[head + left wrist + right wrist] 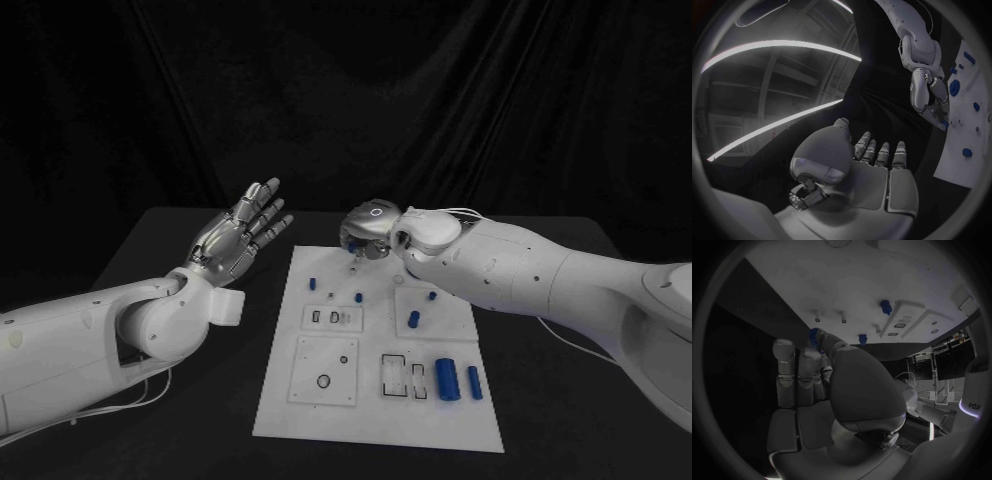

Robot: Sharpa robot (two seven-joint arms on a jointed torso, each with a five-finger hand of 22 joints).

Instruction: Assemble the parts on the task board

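Two hands over counter [173,235] | left hand [242,232]: raised at board's 10 o'clock, fingers [268,205] spread, released | right hand [372,228]: at task board [378,400] 12 o'clock, fingers pinching small blue part [814,334]

Black curtain [433,90] hangs in folds across the whole back, behind the dark matte tabletop [188,240]. Overall dim. Left wrist view: ceiling with long bright light strips [779,47] curving overhead, and structural beams [767,90] between them. Right wrist view: dark monitors or panels on stands [948,365] in the room beyond the tabletop edge, detail too small to read.
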